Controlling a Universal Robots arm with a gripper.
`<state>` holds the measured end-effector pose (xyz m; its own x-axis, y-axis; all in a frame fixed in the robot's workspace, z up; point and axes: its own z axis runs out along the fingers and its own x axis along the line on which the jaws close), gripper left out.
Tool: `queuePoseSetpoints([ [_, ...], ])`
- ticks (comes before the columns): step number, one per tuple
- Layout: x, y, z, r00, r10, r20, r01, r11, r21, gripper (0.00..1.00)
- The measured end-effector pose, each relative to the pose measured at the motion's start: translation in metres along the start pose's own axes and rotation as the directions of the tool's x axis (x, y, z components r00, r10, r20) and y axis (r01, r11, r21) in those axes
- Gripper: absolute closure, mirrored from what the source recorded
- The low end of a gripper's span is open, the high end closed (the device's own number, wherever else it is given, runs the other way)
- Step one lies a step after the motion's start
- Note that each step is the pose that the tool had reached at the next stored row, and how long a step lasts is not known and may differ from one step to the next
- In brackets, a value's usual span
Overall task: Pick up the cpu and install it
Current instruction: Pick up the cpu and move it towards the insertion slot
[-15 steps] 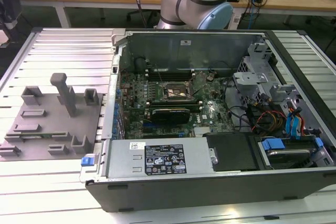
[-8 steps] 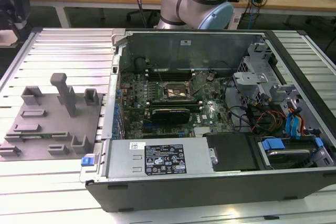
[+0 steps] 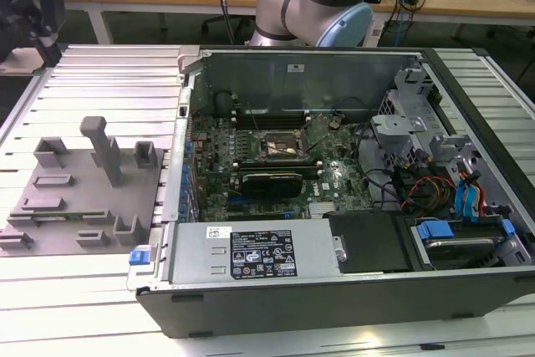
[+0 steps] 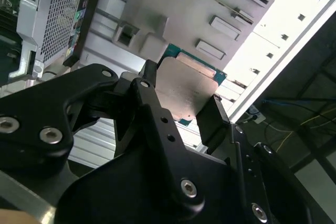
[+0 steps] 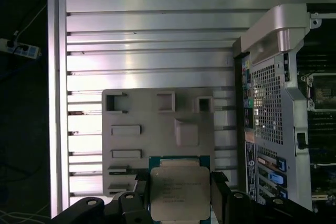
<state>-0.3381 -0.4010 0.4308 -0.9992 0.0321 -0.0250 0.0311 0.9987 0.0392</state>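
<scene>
Hand (image 5: 180, 199) (image 4: 181, 98) pinching the cpu (image 5: 180, 192) (image 4: 186, 90) by two opposite edges between its black fingers (image 4: 211, 121), pale metal top facing the camera in both wrist views. The cpu is held clear above one edge of the grey moulded tray (image 5: 157, 129) (image 4: 173, 9) (image 3: 75, 181), which lies on the slatted metal tabletop (image 5: 157, 40) (image 3: 92, 290) toward the edge at the exterior view's left. The open computer case (image 3: 334, 282) stands just beside the tray, and its dark, metal-framed socket (image 3: 282, 146) sits on the green board.
</scene>
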Motion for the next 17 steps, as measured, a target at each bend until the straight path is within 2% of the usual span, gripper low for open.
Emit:
queuePoseSetpoints([
  [13,-0.0275,0.0009,0.0007,1.0,0.0,-0.0001,0.0,1.0,0.0001,0.45],
  [17,-0.0394,0.0013,0.001,1.0,0.0,0.0,0.0,1.0,0.0,0.45],
])
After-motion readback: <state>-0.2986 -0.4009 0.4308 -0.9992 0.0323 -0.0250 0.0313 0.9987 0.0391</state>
